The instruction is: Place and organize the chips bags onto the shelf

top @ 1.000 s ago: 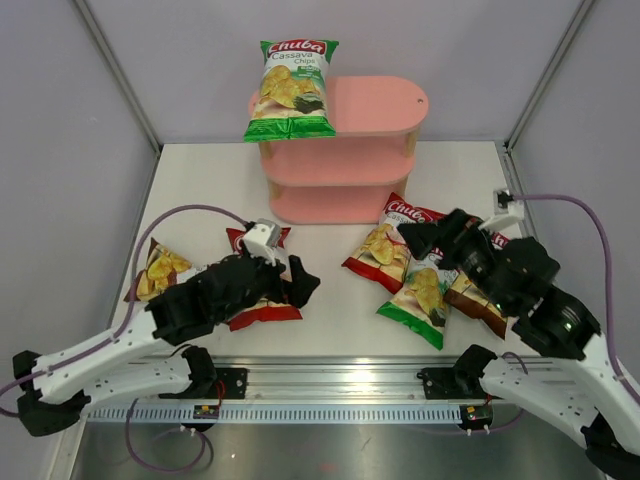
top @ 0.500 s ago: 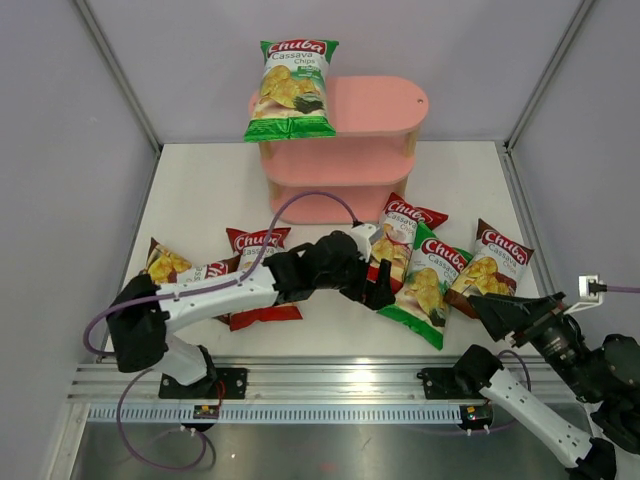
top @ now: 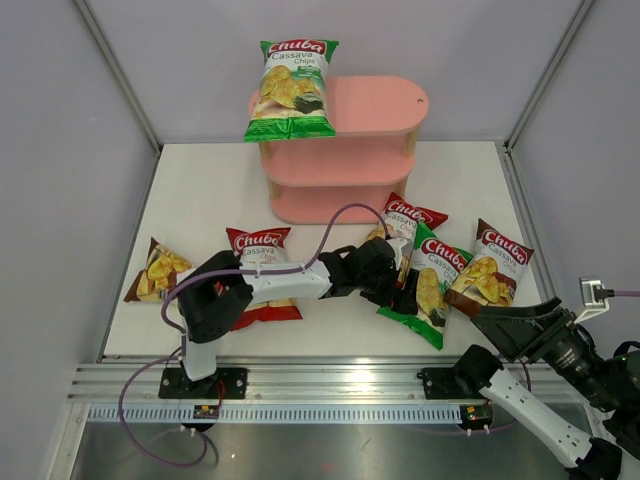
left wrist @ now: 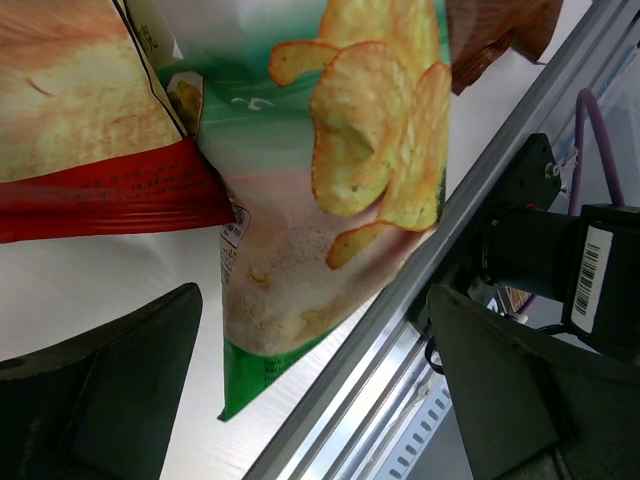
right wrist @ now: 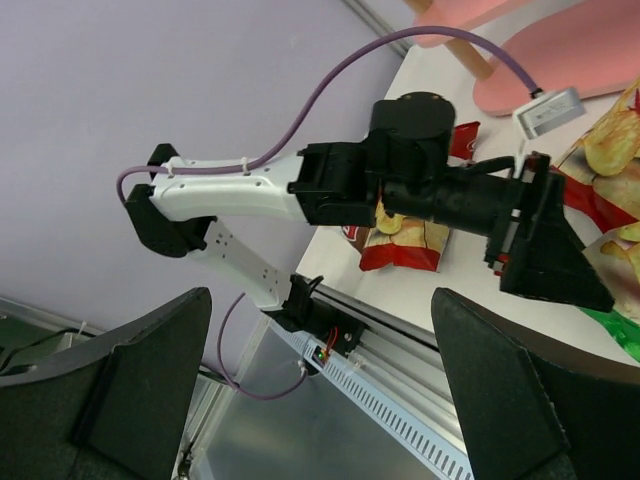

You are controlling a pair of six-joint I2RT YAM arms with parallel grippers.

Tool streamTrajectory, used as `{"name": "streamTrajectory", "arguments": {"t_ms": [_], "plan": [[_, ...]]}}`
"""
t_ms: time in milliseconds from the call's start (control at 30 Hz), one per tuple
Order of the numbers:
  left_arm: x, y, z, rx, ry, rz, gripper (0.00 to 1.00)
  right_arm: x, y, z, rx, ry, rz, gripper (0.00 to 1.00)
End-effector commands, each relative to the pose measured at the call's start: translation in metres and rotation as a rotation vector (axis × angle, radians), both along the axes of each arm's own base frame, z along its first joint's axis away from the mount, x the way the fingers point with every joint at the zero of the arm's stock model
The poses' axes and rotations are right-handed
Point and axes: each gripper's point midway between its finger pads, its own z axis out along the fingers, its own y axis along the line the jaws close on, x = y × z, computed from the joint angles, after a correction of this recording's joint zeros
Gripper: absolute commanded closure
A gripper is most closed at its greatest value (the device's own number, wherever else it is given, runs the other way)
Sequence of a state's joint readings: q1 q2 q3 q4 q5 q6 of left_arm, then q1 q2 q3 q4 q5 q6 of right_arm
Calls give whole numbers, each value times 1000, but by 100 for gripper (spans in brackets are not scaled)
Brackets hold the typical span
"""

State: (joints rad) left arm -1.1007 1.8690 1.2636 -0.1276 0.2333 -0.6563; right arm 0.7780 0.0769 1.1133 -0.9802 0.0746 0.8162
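Looks like a robot lab test cell
Plain lilac walls (top: 60, 150), white table (top: 200, 190), aluminium mounting rail (top: 330, 378) along the front.

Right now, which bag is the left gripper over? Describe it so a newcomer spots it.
From the pink shelf at the back, look at the three clustered bags before its right end. Under the open left gripper lies the middle bag. It alone there is green, between a red bag and a brown bag.

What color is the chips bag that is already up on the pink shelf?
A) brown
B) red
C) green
C: the only bag on the pink shelf, at the left end of its top board, is the green chips bag.
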Motion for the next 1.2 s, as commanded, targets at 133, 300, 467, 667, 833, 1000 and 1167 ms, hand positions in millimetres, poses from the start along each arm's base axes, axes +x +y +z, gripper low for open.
{"name": "streamTrajectory", "arguments": {"t_ms": [133, 300, 467, 667, 833, 1000, 1167], "plan": [[-9, -29, 2, -133, 61, -57, 4, -7, 34, 12, 34, -23, 166, 1], [-16, -40, 8, -224, 110, -75, 17, -1, 44, 4, 12, 13, 180, 1], [-15, -35, 17, -262, 103, -30, 45, -2, 40, 4, 18, 9, 169, 1], [-17, -22, 21, -275, 100, 12, 75, -2, 37, 1, 23, 11, 154, 1], [-27, -8, 64, -353, 48, 10, 88, 4, 37, -7, 3, 25, 132, 1], [-31, 15, 99, -376, -45, 51, 100, 14, 41, -20, -19, 40, 106, 1], [-39, 40, 139, -440, -98, 62, 100, 22, 43, -27, -12, 61, 85, 1]]}}
